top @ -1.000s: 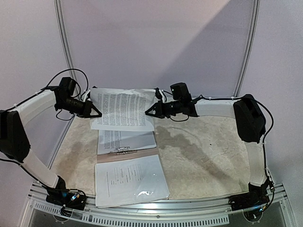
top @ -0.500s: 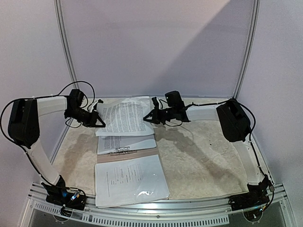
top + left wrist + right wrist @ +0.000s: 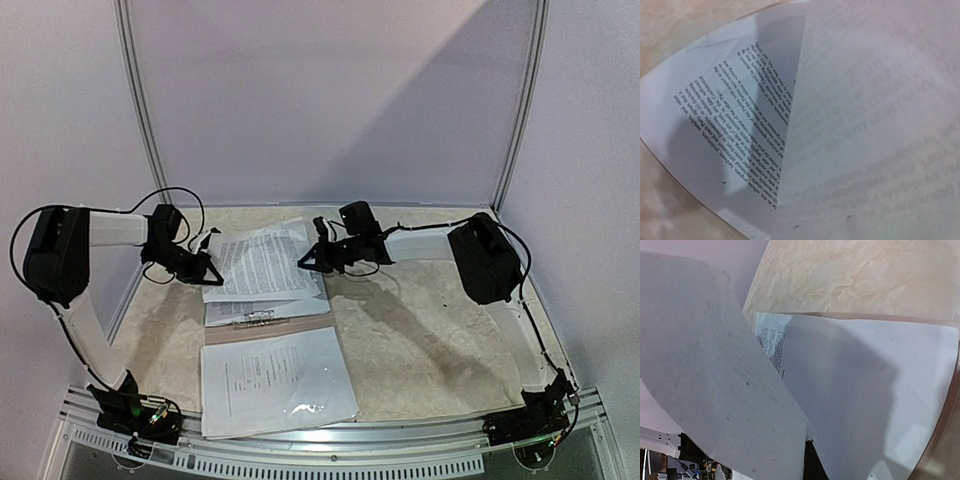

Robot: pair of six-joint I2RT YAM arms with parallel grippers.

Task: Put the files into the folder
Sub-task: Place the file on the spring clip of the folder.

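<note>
A white printed sheet (image 3: 262, 262) hangs tilted between my two grippers, just above the open folder (image 3: 270, 331). My left gripper (image 3: 206, 271) is shut on its left edge and my right gripper (image 3: 304, 263) is shut on its right edge. Another printed sheet (image 3: 268, 303) lies in the folder under a small metal clip (image 3: 258, 318). In the left wrist view the held sheet (image 3: 880, 125) hides my fingers, with the lower sheet (image 3: 730, 115) beneath it. In the right wrist view the held sheet (image 3: 715, 380) covers the left side, above the lower sheet (image 3: 865, 390) and the folder's brown edge (image 3: 946, 425).
A sheet in a glossy clear sleeve (image 3: 276, 381) lies at the near edge, overlapping the folder's front. The beige marbled tabletop (image 3: 440, 330) stretches to the right. White walls and metal posts close in the back and sides.
Both grippers have come down with the held sheet, which now hangs lower, tilted and close over the folder. Both arms have folded further in.
</note>
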